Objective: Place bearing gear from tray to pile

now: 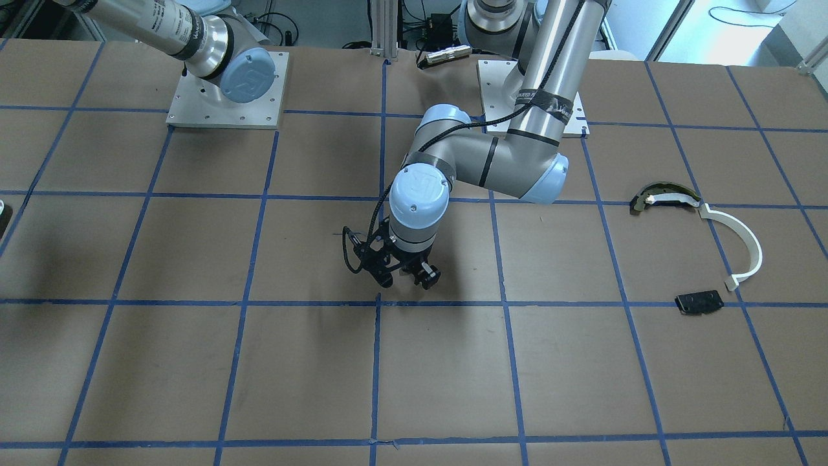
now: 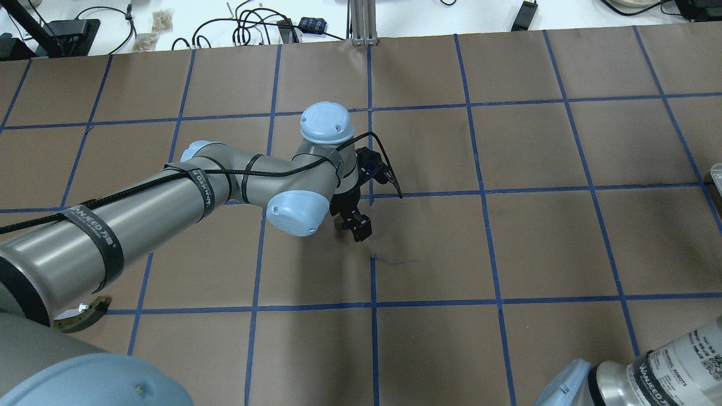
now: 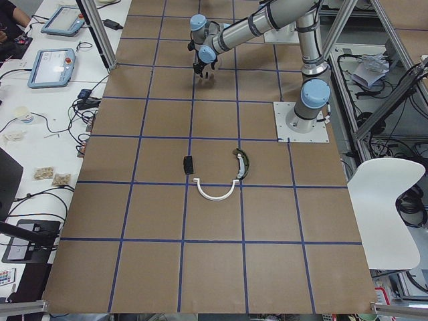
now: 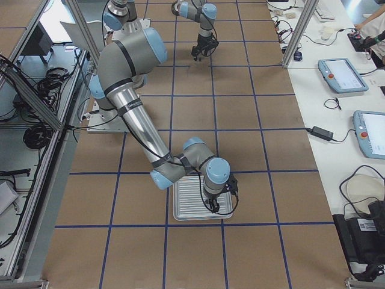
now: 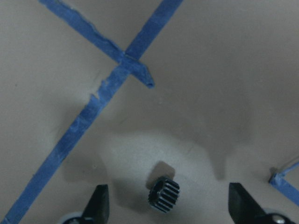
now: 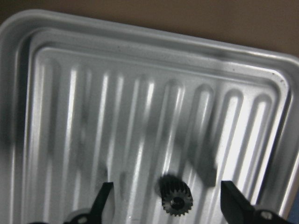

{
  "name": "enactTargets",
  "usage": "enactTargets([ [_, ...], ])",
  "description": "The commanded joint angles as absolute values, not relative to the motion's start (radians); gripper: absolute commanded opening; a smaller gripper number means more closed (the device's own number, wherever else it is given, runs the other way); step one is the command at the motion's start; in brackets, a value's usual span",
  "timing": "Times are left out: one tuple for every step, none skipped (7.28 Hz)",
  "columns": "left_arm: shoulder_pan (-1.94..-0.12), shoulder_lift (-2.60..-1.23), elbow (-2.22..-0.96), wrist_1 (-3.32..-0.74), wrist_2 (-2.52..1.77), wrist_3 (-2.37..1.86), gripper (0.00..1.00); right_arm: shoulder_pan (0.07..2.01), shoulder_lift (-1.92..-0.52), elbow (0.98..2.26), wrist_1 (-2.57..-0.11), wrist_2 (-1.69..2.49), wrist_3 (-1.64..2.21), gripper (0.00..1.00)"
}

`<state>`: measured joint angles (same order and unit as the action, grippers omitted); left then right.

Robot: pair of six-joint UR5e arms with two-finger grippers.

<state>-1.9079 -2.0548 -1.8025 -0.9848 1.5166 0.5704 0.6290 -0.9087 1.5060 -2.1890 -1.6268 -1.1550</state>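
right gripper point(image 4: 218, 203): fingers spread over the tray point(image 6: 140, 70) — bearing gear point(image 6: 176, 199) lies between them
left gripper point(image 1: 405, 278): fingers spread; we see a second gear point(image 5: 163, 196) on the table point(image 1: 194, 259)
pile: white arc point(image 1: 744, 243), dark curved piece point(image 1: 666, 196), black plate point(image 1: 698, 302) — well aside

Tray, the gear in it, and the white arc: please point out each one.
tray point(image 6: 140, 37), right wrist view, top rim.
gear point(image 6: 176, 199), right wrist view, toothed face.
white arc point(image 1: 755, 248), front-facing view, outer bend.
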Motion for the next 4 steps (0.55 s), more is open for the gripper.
enactTargets([
  [-1.91,-2.057,-1.802,-0.985,1.519,0.577,0.62,0.629,-0.905,1.508,-2.189,-1.634,-1.155,0.52],
  [-1.91,-2.057,-1.802,-0.985,1.519,0.583,0.45,0.629,-0.905,1.5,-2.189,-1.634,-1.157,0.44],
  [-1.911,-2.057,-1.804,-0.985,1.519,0.586,0.16,0.629,-0.905,1.5,-2.189,-1.634,-1.157,0.35],
  [-1.911,-2.057,-1.802,-0.985,1.52,0.587,0.0,0.629,-0.907,1.508,-2.189,-1.638,-1.157,0.22],
])
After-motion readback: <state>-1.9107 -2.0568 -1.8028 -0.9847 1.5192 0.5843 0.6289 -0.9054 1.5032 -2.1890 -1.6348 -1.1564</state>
